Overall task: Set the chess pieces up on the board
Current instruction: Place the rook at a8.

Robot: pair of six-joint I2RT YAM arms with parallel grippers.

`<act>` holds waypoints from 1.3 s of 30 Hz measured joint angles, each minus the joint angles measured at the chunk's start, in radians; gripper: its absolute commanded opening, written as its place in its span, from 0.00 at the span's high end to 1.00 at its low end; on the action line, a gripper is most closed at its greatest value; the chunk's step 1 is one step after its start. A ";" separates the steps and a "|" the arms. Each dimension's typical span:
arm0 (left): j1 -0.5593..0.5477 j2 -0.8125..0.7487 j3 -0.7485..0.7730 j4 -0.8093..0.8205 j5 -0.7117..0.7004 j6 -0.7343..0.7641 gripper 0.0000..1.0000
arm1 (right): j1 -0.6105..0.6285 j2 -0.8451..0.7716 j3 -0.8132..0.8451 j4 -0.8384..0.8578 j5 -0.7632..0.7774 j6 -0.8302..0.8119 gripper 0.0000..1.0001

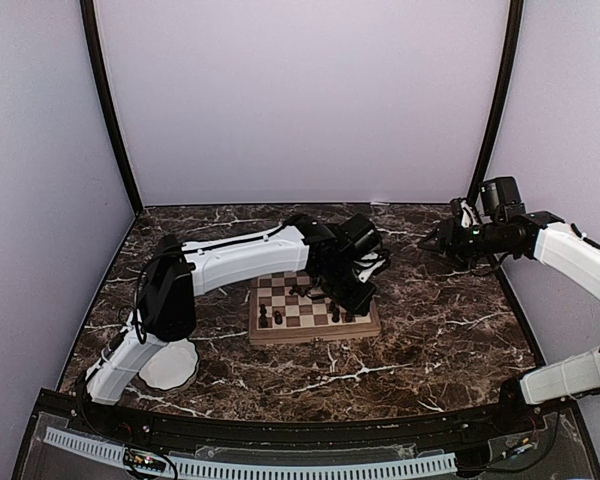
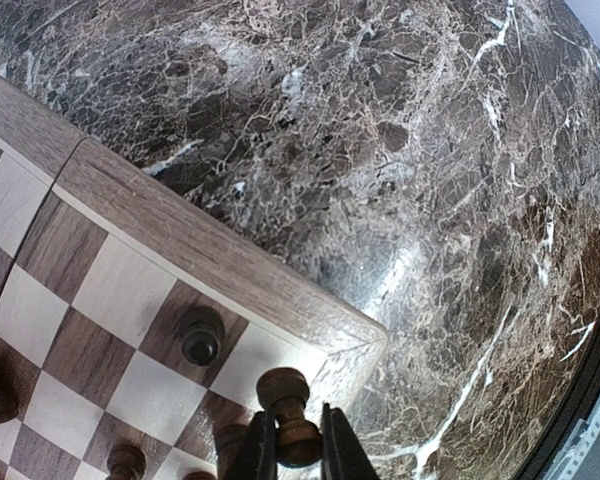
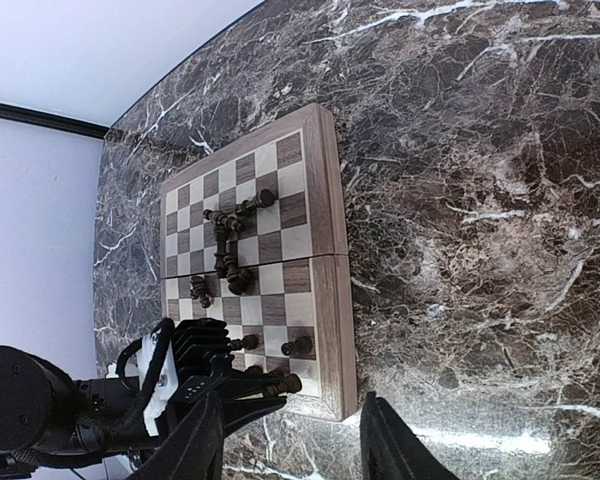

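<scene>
Nearest my bases, a white bowl (image 1: 170, 367) sits on the marble table (image 1: 450, 330), partly under my left arm. Beyond it lies the chessboard (image 1: 315, 330). My left gripper (image 2: 298, 448) is clenched on a dark pawn (image 2: 284, 388), held upright between the jaws at the board's corner, just inside the rim. A second pawn (image 2: 201, 335) stands on a dark square close by. More chess pieces (image 3: 230, 245) cluster mid-board. Farthest out, my right gripper (image 3: 290, 440) hangs released over marble beside the board, with nothing between its jaws.

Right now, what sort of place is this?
Probably a robot test booth: plain pale walls enclose a marble-patterned table, with the left arm and right arm mounted at its edge.
</scene>
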 measured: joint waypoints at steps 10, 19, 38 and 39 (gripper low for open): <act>0.000 0.010 0.000 -0.002 0.000 -0.003 0.87 | 0.000 0.000 -0.010 0.004 -0.001 0.003 0.52; 0.000 0.010 0.000 -0.001 0.003 -0.004 0.82 | 0.000 0.000 -0.011 0.007 -0.002 0.003 0.52; 0.000 0.010 0.000 0.001 0.019 -0.005 0.70 | 0.000 0.004 -0.011 0.010 -0.016 0.003 0.52; 0.000 0.010 0.000 0.002 0.020 -0.005 0.70 | 0.000 0.004 -0.011 0.010 -0.016 0.003 0.52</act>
